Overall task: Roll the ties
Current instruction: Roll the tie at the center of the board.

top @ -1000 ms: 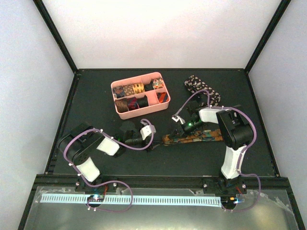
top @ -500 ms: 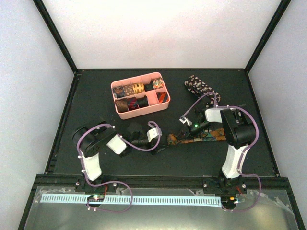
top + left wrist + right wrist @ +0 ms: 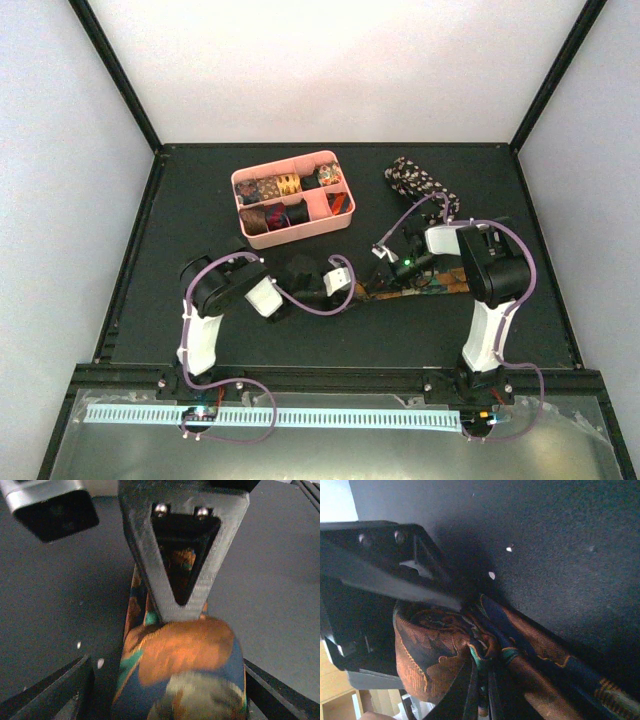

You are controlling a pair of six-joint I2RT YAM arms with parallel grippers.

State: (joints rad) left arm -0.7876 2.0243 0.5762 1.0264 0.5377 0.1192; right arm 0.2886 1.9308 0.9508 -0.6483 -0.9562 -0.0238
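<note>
Currently mid-roll: my left jaws (image 3: 165, 672) wide astride the tie (image 3: 445, 645), right jaws (image 3: 382, 276) shut on it; next wind needs tension.

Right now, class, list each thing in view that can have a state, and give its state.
patterned tie: stretched out, one end rolled.
speckled tie: unrolled, bunched.
pink tray: holding rolled ties.
left gripper: open around the rolled end.
right gripper: shut on the patterned tie.
</note>
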